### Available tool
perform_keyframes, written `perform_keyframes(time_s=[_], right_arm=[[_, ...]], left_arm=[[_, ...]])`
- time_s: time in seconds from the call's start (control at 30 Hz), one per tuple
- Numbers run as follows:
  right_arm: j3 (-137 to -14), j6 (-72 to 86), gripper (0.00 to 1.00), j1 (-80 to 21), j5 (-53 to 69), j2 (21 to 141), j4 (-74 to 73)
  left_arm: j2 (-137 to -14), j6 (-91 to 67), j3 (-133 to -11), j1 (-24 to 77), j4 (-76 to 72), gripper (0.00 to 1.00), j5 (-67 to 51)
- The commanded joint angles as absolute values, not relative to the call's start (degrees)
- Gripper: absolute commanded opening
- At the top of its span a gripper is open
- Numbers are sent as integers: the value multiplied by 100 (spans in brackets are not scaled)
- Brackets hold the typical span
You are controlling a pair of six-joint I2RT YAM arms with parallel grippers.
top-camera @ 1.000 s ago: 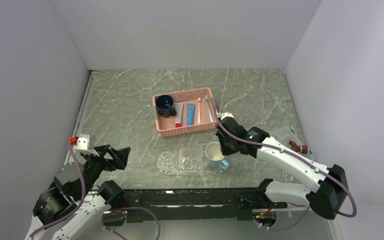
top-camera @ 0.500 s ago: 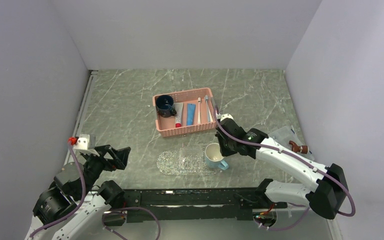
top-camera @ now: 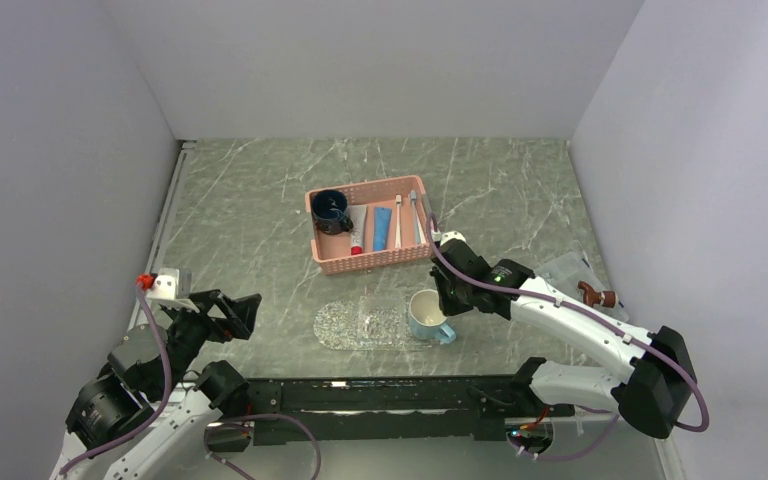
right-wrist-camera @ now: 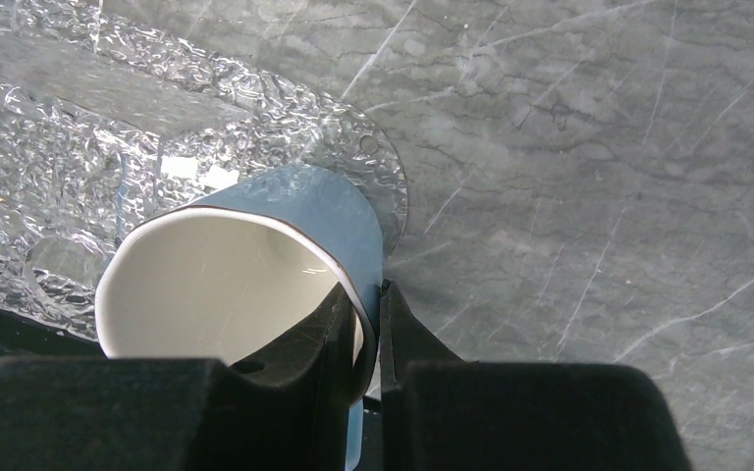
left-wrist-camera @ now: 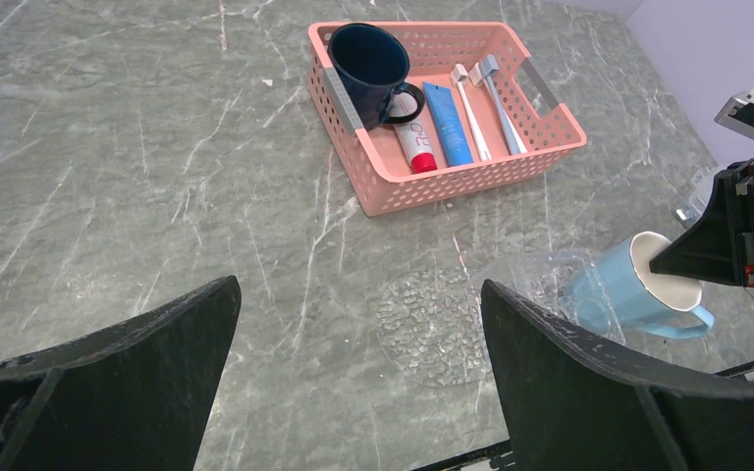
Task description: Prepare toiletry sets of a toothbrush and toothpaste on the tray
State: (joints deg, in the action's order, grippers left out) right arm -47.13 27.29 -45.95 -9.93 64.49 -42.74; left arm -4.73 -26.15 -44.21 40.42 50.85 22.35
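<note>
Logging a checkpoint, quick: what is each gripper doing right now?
Left gripper: open, holding nothing.
Right gripper: shut on the light blue mug at its rim.

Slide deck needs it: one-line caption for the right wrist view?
Right tool shut on the rim of a light blue mug at the edge of the clear textured tray.

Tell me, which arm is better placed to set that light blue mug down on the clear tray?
Right. The right gripper pinches the mug's rim at the tray's end; the left gripper hangs open, far off.
</note>
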Motion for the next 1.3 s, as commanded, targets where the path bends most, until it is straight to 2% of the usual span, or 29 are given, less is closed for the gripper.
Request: perform_keyframes(time_s=[0.0,0.4,1.27], right_arm=[[-4790,2886,0,-4646,-1039,6343,-3850],[-4788,2960,2,-4735,-1207,6350,-3854],[-5283,3072,35,-5005,-1499,6123,-4159]], left_arm=[[-569,-2542,-4412,4016,4911,99,2187],[-565,-2540,-4412,4015,4913,99,2180],[-643,-2540,-4407,4008,4902,99,2141]])
